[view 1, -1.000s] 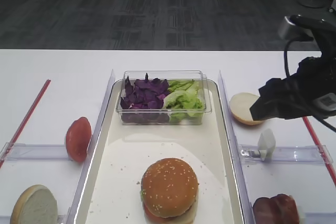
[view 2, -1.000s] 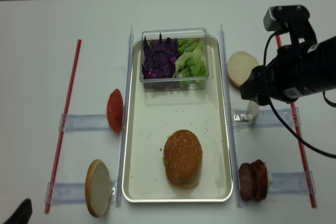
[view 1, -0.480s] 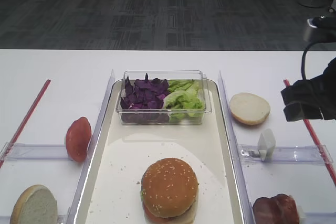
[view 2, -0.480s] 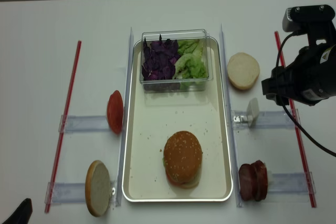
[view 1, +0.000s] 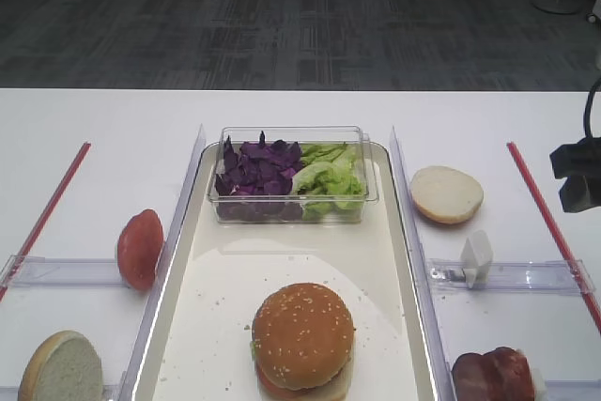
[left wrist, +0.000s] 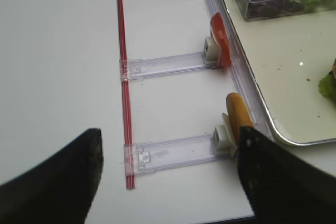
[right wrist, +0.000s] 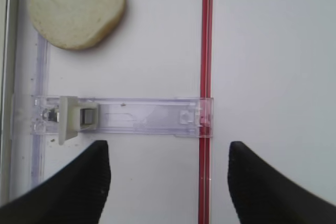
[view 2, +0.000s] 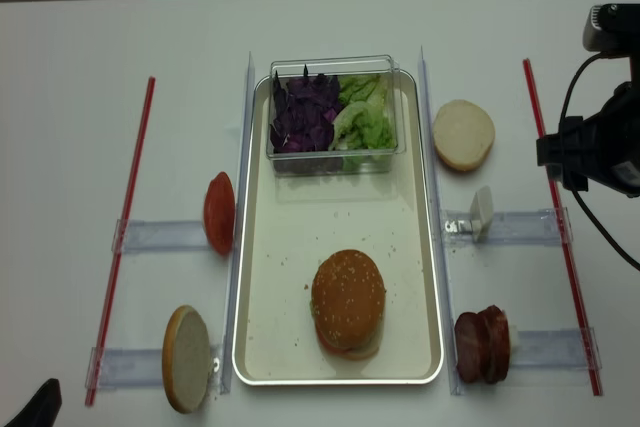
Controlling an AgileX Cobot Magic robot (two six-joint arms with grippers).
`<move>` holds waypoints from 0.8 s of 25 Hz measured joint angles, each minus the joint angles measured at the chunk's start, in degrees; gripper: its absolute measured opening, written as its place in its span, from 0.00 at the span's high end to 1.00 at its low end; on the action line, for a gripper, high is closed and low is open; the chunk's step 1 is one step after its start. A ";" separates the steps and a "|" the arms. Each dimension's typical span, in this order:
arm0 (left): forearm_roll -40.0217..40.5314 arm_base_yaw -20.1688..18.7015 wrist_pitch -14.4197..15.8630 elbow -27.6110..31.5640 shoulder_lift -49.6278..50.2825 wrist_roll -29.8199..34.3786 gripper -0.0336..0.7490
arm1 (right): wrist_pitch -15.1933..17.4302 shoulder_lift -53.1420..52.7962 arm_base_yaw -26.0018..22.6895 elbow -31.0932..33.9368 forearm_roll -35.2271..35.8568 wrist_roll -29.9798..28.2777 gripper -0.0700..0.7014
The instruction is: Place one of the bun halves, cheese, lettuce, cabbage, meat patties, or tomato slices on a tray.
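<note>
Now seeded bun [view 2: 348, 302] on tray [view 2: 295, 237], right pincer [right wrist: 169, 182] apart

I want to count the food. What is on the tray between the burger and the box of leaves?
Nothing but crumbs: in both high views the tray lies bare between burger and clear box.

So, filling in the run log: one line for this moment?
burger: on tray | right gripper: open, empty, over table right of tray | left gripper: open, empty
</note>
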 joint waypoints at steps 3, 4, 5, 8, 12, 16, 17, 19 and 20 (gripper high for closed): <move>0.00 0.00 0.00 0.00 0.00 0.00 0.33 | 1.16 -0.04 -0.50 0.00 -0.67 0.02 0.25; 0.00 0.00 0.00 0.00 0.00 0.00 0.33 | 1.58 -0.17 -0.50 0.00 -0.67 0.02 0.25; 0.00 0.00 0.00 0.00 0.00 0.00 0.33 | 1.73 -0.56 -0.50 0.12 -0.67 0.02 0.25; 0.00 0.00 0.00 0.00 0.00 0.00 0.33 | 2.01 -3.16 -0.50 1.56 -0.70 0.02 0.25; 0.00 0.00 0.00 0.00 0.00 0.00 0.33 | 3.47 -8.62 -0.50 4.77 -0.80 0.02 0.25; 0.00 0.00 0.00 0.00 0.00 0.00 0.33 | 7.21 -15.10 -0.50 6.66 -0.90 0.02 0.25; 0.00 0.00 0.00 0.00 0.00 0.00 0.33 | 8.18 -16.97 -0.50 6.88 -0.90 0.02 0.25; 0.00 0.00 0.00 0.00 0.00 0.00 0.33 | 10.79 -20.43 -0.50 6.88 -0.90 0.02 0.25; 0.00 0.00 0.00 0.00 0.00 0.00 0.33 | 11.86 -22.37 -0.50 6.88 -0.90 0.02 0.25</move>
